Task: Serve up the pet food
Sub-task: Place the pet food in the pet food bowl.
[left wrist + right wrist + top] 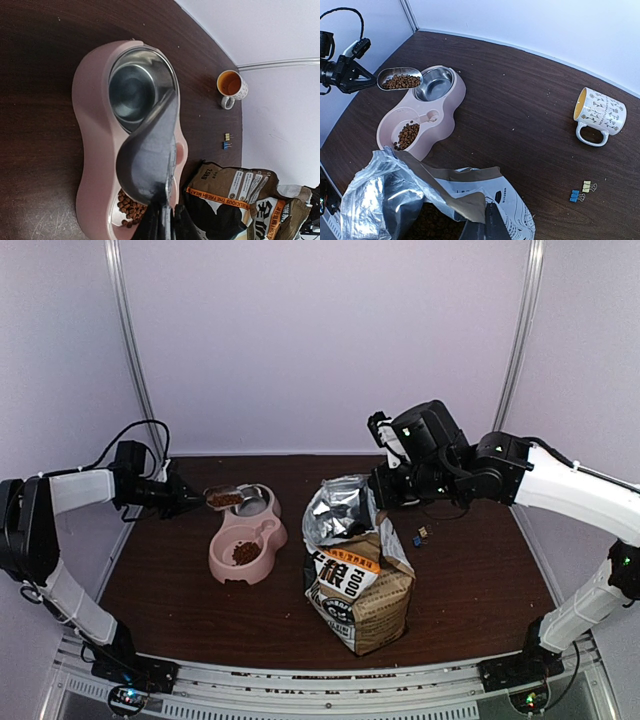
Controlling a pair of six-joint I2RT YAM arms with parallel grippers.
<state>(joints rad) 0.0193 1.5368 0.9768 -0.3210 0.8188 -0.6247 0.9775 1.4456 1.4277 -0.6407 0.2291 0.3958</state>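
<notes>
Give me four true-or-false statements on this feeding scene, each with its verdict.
1. The metal scoop in the left gripper carries pet food. True.
2. The steel insert of the pink double bowl is full of food. False: it is empty; kibble lies in the other compartment.
3. The right gripper pinches the open dog-food bag by its edge. True.
4. The mug sits inside the bowl. False: it is on the table, apart from the bowl.
</notes>
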